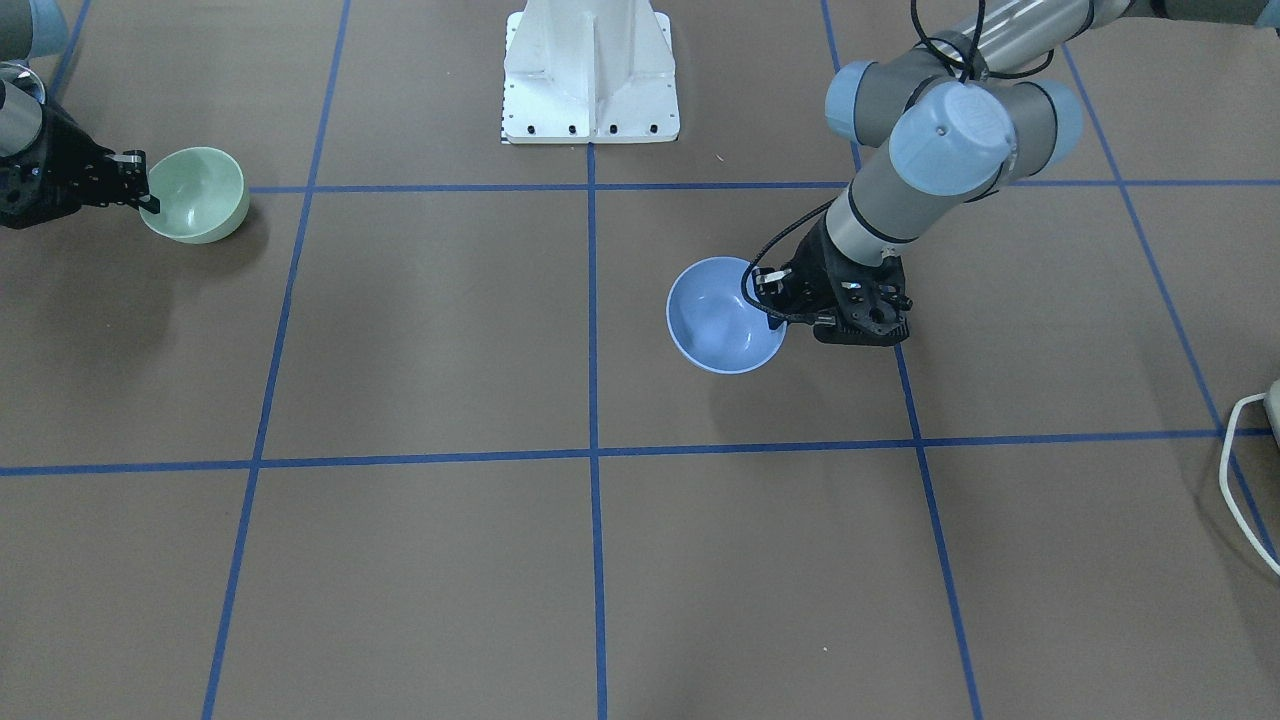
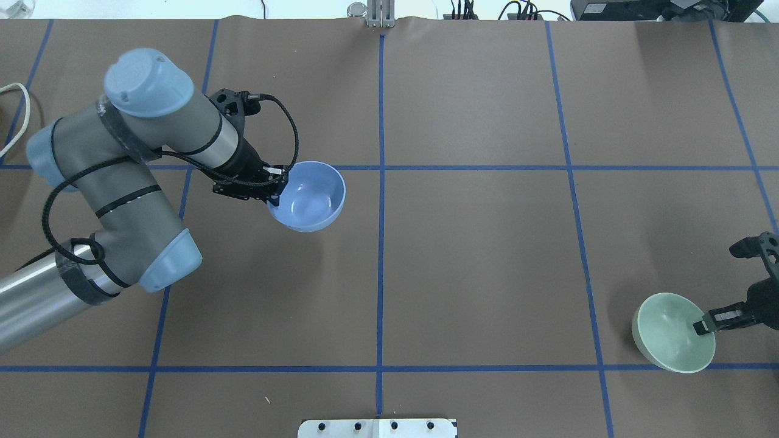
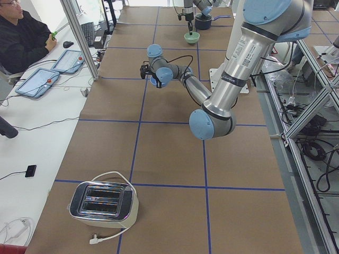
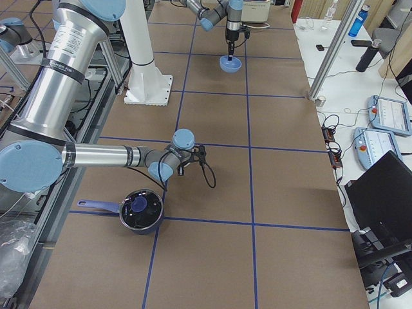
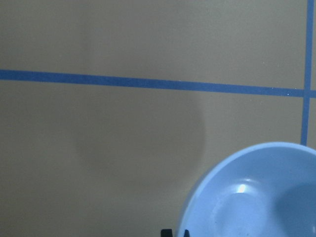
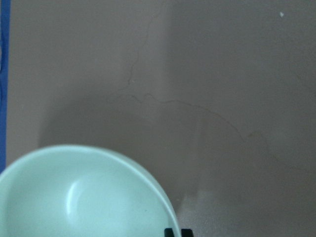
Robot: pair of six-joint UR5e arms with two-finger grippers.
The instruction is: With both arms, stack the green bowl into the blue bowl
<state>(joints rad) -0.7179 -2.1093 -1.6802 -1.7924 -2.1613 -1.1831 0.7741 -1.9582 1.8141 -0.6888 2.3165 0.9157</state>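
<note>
The blue bowl [image 2: 307, 196] is left of the table's centre line, tilted, and its shadow lies offset on the table. My left gripper [image 2: 275, 184] is shut on its near-left rim. This shows in the front view too, with the bowl [image 1: 722, 318] and the gripper [image 1: 775, 308]. The green bowl [image 2: 671, 331] is at the far right, also tilted. My right gripper [image 2: 703, 325] is shut on its right rim. It shows in the front view as well, with the bowl [image 1: 197, 195] and the gripper [image 1: 148, 193]. Each wrist view shows its bowl's rim and inside: the blue bowl [image 5: 256, 197] and the green bowl [image 6: 84, 197].
The white pedestal base [image 1: 590, 70] stands at the robot's side of the table. A toaster [image 3: 103, 201] with a white cable sits at the left end. A dark pot [image 4: 141, 209] with a blue handle sits at the right end. An operator [image 3: 21, 37] sits beside the table.
</note>
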